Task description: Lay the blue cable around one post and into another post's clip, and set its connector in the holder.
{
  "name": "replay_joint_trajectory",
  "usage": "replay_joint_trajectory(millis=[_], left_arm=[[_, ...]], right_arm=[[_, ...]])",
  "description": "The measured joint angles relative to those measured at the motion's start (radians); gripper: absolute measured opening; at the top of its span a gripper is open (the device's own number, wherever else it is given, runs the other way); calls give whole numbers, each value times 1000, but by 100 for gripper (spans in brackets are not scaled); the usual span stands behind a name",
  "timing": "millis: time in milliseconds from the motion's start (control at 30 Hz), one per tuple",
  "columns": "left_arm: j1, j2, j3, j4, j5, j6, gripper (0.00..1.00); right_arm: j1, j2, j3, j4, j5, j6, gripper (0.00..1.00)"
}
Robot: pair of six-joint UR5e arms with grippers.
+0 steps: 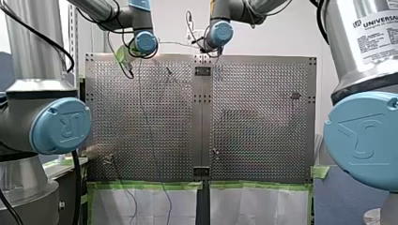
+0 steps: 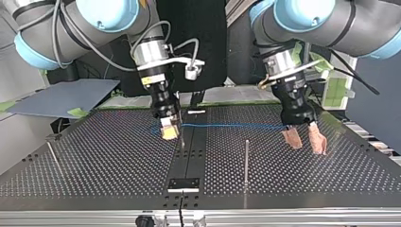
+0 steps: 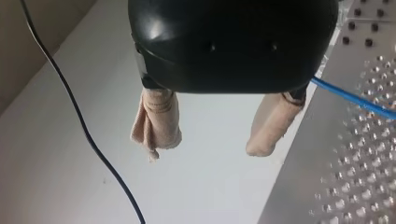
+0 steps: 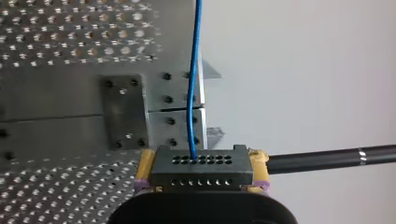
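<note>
Perforated worktop (image 2: 118, 156) spreads under both arms; you see my right pincer (image 2: 170, 128) clamped on the connector (image 4: 201, 170), yellow pads at its sides; the blue cable (image 2: 227, 126) runs from it, rightward in the top view, to just beside my left pincer (image 2: 305, 139), whose beige-padded fingers (image 3: 156, 121) stand apart, holding nothing.

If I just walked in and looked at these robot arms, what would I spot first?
Probably the thin blue cable, stretched in a line over the far part of the perforated table between the two grippers in the top view. At one end, my right gripper pinches a dark connector with rows of little holes between its yellow pads. My left gripper hangs open at the top view's right, beige pads apart.
</note>
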Motion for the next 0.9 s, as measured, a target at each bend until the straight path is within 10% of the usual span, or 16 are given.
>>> replay_joint_trajectory(millis=[900], left_arm=[[209,-206,262,-270,269,30,100]], right_arm=[[-76,160,-257,112,-5,32,1]])
